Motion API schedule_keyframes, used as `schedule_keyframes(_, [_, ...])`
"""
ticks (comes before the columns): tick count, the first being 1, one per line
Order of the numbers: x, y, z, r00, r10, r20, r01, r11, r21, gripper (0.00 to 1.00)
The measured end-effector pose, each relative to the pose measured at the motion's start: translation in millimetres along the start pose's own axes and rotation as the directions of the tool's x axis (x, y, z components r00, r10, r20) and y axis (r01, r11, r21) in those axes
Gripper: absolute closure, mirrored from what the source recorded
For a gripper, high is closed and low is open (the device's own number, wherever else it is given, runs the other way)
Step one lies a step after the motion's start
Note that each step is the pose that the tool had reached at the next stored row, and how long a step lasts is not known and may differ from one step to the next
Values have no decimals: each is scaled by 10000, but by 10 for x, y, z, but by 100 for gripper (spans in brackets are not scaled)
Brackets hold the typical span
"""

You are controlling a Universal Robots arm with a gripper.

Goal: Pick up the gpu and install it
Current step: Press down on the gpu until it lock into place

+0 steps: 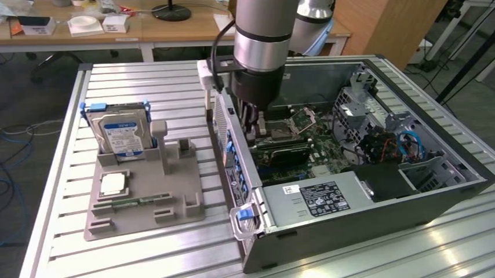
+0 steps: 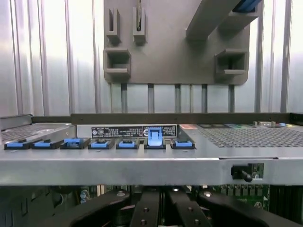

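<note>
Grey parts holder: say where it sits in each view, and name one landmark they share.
Exterior view: the grey parts holder lies on the slatted table, at the exterior view's left of the open computer case.
Wrist view: it lies on the table beyond the case's wall.
Shared landmark: the blue clips along that wall.

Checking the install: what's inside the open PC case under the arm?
Inside the open black computer case: green motherboard, grey power supply, blue cables. The tool is down in there; the arm covers whatever it grips.
</note>
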State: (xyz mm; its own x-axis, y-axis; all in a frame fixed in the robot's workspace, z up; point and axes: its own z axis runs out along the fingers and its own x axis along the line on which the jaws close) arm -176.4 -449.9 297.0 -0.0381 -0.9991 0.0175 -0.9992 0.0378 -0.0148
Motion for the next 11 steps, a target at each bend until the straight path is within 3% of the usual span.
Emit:
schedule_keyframes(5, [2,6,-117,10000,6,-5,-6,10000,-10,89])
schedule_keyframes(11, [12,30,-118,10000,1,-11,-1,10000,-8,89])
